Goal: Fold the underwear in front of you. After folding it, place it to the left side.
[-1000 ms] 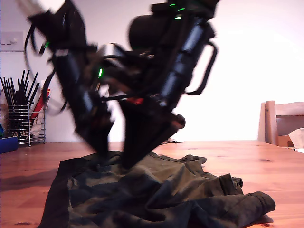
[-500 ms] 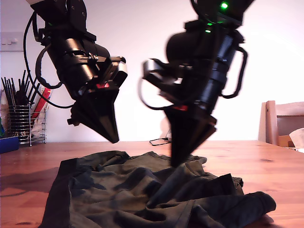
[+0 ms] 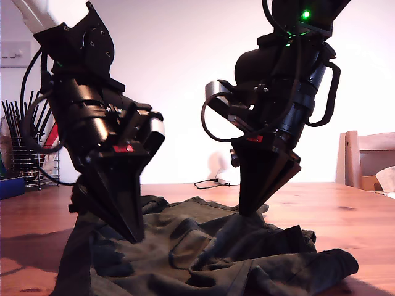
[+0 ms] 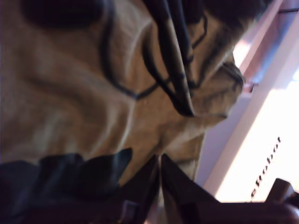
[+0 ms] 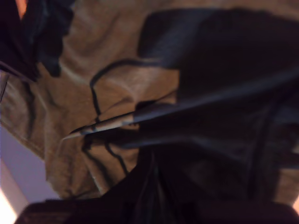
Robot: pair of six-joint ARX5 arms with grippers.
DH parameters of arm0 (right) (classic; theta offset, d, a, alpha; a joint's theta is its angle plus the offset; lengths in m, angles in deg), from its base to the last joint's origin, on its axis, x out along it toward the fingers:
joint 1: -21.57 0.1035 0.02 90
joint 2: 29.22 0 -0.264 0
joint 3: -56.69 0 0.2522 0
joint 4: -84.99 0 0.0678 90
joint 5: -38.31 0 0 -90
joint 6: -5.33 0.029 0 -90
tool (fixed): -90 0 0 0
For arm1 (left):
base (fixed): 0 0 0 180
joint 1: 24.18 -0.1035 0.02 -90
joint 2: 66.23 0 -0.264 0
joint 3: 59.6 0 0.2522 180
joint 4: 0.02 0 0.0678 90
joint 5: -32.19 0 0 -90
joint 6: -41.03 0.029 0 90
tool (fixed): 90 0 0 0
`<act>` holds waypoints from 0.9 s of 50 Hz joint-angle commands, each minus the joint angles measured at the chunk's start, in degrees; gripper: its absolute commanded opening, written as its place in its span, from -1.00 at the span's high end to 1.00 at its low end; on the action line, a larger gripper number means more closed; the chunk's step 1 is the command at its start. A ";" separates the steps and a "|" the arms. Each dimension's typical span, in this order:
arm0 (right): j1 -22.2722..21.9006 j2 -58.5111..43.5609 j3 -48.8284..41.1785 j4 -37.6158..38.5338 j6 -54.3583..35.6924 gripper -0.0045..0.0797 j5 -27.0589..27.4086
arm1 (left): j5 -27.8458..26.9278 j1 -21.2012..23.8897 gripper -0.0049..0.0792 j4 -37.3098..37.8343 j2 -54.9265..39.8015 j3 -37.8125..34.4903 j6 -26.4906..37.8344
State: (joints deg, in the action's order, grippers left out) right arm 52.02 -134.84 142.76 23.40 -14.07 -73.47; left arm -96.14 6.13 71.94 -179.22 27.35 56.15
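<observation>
The underwear (image 3: 210, 253) is dark olive cloth, lying rumpled on the wooden table (image 3: 345, 209), with its darker waistband at the exterior view's left. Two black arms reach down over it. One gripper (image 3: 133, 237) hovers above the cloth near the waistband, and the other (image 3: 249, 213) hovers above the far edge; both are shut to a point. The wrist views do not settle which arm is which. My first gripper (image 4: 160, 157) is shut with its tip above the underwear (image 4: 74, 102) near a hem. My second gripper (image 5: 150, 158) sits dark over the shadowed underwear (image 5: 126, 79).
At the exterior view's left stand a wire holder of black utensils (image 3: 24, 148) and a blue box (image 3: 9, 186). A wooden chair (image 3: 367, 157) shows at the exterior view's right. A thin cable (image 3: 210, 183) lies on the table behind the cloth.
The arms were close together over the cloth, then lifted and spread apart. Their shut tips are now above the underwear, over two separate spots.
</observation>
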 commanded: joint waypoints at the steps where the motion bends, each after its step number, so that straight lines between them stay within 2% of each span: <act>1: 0.15 -0.74 -3.56 0.74 -0.52 0.92 -0.15 | -0.35 0.74 0.94 -0.31 -0.68 -2.12 -0.87; 12: -0.59 -0.74 -6.67 4.37 -0.57 0.92 1.33 | 0.39 2.49 0.94 -1.42 -0.68 -5.97 -2.14; 26: -1.40 -0.74 -8.35 6.08 -0.57 0.92 3.32 | 9.94 2.71 0.94 2.21 -0.68 -7.28 -2.23; 45: -1.38 -0.74 -11.89 6.93 -0.31 0.92 4.22 | 22.51 1.79 0.94 2.25 -0.68 -7.28 -1.18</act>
State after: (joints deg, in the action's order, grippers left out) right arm 50.52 -134.73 133.65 30.31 -14.24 -70.15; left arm -77.51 9.03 75.87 -177.65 21.54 54.36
